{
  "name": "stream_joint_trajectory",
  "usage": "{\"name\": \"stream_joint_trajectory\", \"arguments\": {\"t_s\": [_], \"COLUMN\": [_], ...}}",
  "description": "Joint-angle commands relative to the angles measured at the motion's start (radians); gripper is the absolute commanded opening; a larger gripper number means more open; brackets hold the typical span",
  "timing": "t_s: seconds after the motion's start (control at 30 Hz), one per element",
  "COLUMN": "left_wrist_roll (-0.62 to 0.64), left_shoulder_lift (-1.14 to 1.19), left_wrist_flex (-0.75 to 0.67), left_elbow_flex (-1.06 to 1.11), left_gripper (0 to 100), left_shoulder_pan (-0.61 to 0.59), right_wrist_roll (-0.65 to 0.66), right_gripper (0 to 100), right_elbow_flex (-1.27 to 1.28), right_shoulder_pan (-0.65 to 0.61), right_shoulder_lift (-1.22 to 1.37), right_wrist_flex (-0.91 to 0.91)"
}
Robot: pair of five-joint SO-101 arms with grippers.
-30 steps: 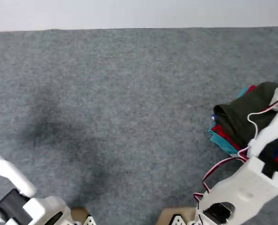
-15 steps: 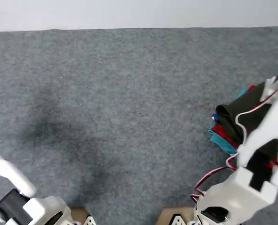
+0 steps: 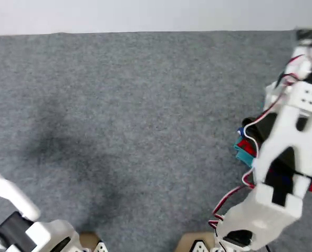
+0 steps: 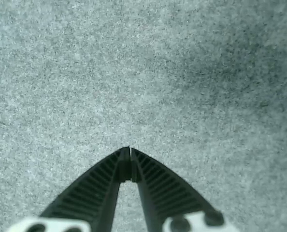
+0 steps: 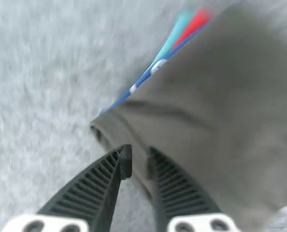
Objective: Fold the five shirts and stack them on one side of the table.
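My right gripper [image 5: 137, 162] sat a crack open by the stack [image 5: 216, 96]; a bump could tip it. My left gripper [image 4: 130, 164] was squeezed shut.

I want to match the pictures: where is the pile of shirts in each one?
High view: pile of shirts at the right edge, partly behind the right arm.
Right wrist view: beside the right pincer, dark shirt on top.
Left wrist view: grey mat under the left pincer.
Shared landmark: the grey mat.

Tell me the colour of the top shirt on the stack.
The top shirt is plain dark olive-grey, clearest in the right wrist view.
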Motion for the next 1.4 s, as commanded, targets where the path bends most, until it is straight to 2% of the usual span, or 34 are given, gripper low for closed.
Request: {"name": "stream_joint_trajectory", "arguments": {"t_s": [0.0,0.23,0.4,0.5,0.67,0.87,0.97,1.1,1.23,1.37], "left_wrist_roll": [0.005,0.003,0.003,0.003,0.003,0.002,0.002,0.002,0.002,0.002], "left_shoulder_lift": [-0.044,-0.048,-0.048,-0.048,-0.048,-0.048,-0.048,-0.048,-0.048,-0.048], "left_wrist_flex": [-0.009,-0.009,-0.009,-0.009,-0.009,-0.009,-0.009,-0.009,-0.009,-0.009], "left_elbow_flex": [-0.004,-0.004,-0.004,-0.004,-0.004,-0.004,-0.005,-0.005,-0.010,-0.010], "left_gripper": [1,1,1,1,1,1,1,1,1,1], "left_shoulder_pan": [0.008,0.008,0.008,0.006,0.006,0.006,0.006,0.006,0.006,0.006], "right_wrist_roll": [0.005,0.005,0.005,0.009,0.014,0.014,0.008,0.006,0.006,0.006], "right_gripper": [1.3,0.9,0.9,0.9,0.9,0.9,0.9,0.9,0.9,0.9], "right_elbow_flex": [0.051,0.110,0.109,0.109,0.110,0.117,0.117,0.117,0.117,0.109], "right_shoulder_pan": [-0.070,-0.188,-0.249,-0.240,-0.134,-0.039,-0.042,-0.111,-0.177,-0.186], "right_shoulder_lift": [0.056,0.199,0.143,0.045,-0.088,-0.038,0.058,0.171,0.191,0.170], "right_wrist_flex": [0.039,0.039,0.039,0.039,-0.038,-0.124,-0.120,-0.113,-0.091,-0.067]}}
